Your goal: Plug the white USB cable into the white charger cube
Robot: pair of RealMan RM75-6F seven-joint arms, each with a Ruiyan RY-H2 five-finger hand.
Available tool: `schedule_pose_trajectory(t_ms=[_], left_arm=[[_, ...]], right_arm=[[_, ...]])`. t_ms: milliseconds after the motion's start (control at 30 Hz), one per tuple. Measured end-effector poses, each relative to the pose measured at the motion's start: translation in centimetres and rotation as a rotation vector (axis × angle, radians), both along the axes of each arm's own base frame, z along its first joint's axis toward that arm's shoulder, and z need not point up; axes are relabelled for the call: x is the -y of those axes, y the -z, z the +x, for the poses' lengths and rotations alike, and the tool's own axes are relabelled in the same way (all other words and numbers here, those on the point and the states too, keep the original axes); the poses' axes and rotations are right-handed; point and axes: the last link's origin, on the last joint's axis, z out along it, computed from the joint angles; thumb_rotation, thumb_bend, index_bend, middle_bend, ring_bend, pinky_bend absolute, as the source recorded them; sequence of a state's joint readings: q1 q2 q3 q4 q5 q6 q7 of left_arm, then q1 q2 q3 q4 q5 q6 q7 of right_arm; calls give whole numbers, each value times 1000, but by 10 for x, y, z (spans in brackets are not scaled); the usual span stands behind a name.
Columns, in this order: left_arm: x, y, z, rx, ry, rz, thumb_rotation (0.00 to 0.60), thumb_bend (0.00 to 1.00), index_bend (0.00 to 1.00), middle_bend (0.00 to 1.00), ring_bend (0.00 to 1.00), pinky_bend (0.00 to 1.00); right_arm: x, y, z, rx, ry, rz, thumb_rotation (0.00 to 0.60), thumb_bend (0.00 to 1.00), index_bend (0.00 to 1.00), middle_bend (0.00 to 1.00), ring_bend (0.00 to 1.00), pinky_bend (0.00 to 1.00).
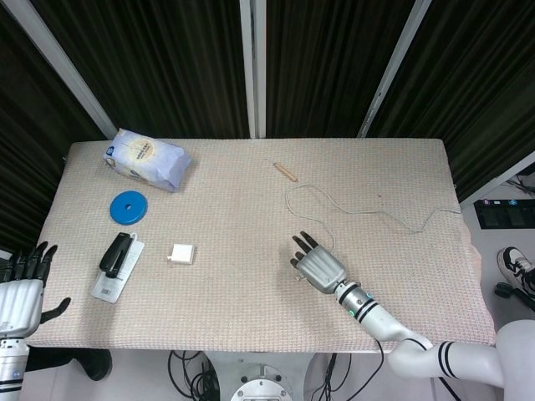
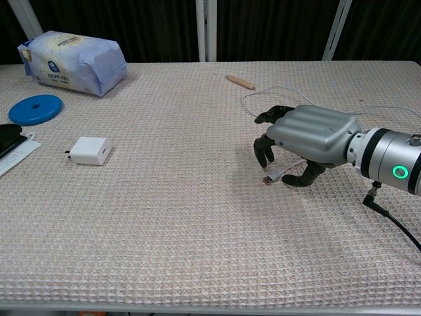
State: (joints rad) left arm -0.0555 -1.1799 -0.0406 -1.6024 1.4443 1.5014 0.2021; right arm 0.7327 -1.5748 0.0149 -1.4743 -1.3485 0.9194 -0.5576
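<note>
Beige woven table (image 1: pixel 251 209) | dark curtains (image 1: pixel 167 58) | right hand (image 2: pixel 309 141) curled over white USB cable (image 2: pixel 276 176), grip unclear

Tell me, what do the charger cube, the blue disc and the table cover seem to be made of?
Charger cube: likely hard plastic, smooth white faces with a slight sheen. Blue disc: probably plastic too, even colour, moulded rim; the look leaves it open. Table cover: woven or knitted cloth, beige, matt, with a regular waffle grid.

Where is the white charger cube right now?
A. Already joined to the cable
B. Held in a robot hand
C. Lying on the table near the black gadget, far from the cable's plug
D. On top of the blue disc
C: the white charger cube lies alone on the table, across from the plug under the right robot hand.
</note>
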Motion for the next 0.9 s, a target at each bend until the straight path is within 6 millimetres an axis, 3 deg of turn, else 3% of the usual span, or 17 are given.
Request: schedule_pose_trajectory(t_ms=[900], left_arm=[[1, 1, -3, 3, -9, -1, 600, 154, 44, 0, 0, 0]], right_arm=[[-4, 11, 0, -33, -48, -40, 600, 284, 486, 427, 81, 0]])
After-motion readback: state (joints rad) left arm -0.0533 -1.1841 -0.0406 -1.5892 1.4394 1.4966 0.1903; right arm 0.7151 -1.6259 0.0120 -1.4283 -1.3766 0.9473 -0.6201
